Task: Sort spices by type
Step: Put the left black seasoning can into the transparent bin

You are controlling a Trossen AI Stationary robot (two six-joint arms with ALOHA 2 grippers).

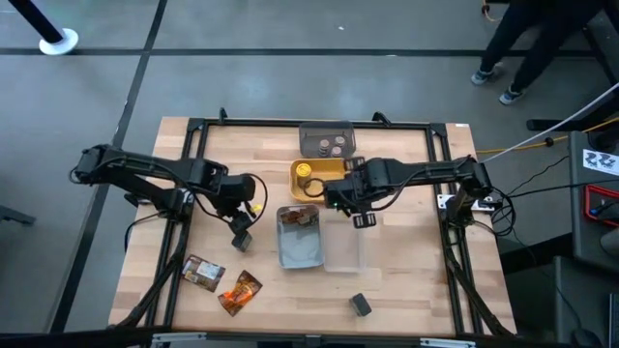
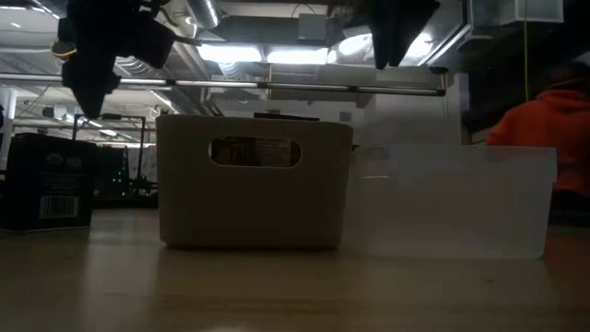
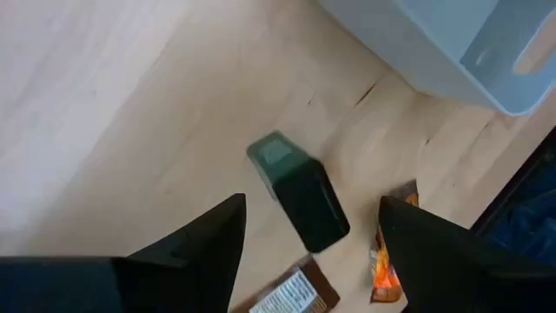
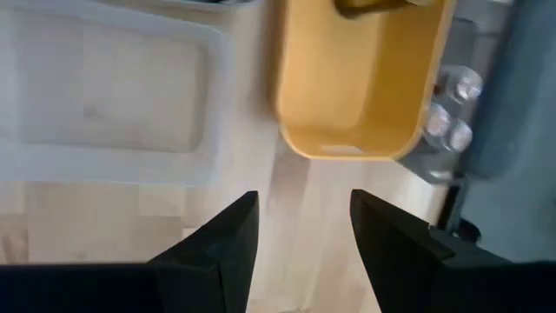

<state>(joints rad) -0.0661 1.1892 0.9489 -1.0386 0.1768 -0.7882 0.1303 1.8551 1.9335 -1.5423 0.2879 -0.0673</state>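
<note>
A dark grey cube box (image 3: 300, 196) (image 1: 242, 238) lies on the table. My left gripper (image 3: 308, 235) (image 1: 240, 225) hangs open above it, one finger on either side, touching nothing. Near it lie a brown packet (image 1: 203, 273) and an orange packet (image 1: 240, 292). A second cube box (image 1: 361, 305) sits by the near edge. My right gripper (image 4: 304, 230) (image 1: 361, 217) is open and empty, over bare table between the yellow tray (image 4: 360, 78) and the clear tray (image 4: 104, 96). The yellow-lidded jar (image 1: 304, 171) stands in the yellow tray. Three tiny jars (image 1: 332, 147) stand in the grey tray. One brown packet (image 1: 300, 217) lies in the pale-blue tray.
The grey tray (image 1: 326, 129), yellow tray (image 1: 329, 184), pale-blue tray (image 1: 298, 253) and clear tray (image 1: 346, 253) cluster mid-table. Bare wood lies at the left and along the near right. A black frame (image 1: 445, 222) borders the table. A person (image 1: 532, 39) stands beyond the far right corner.
</note>
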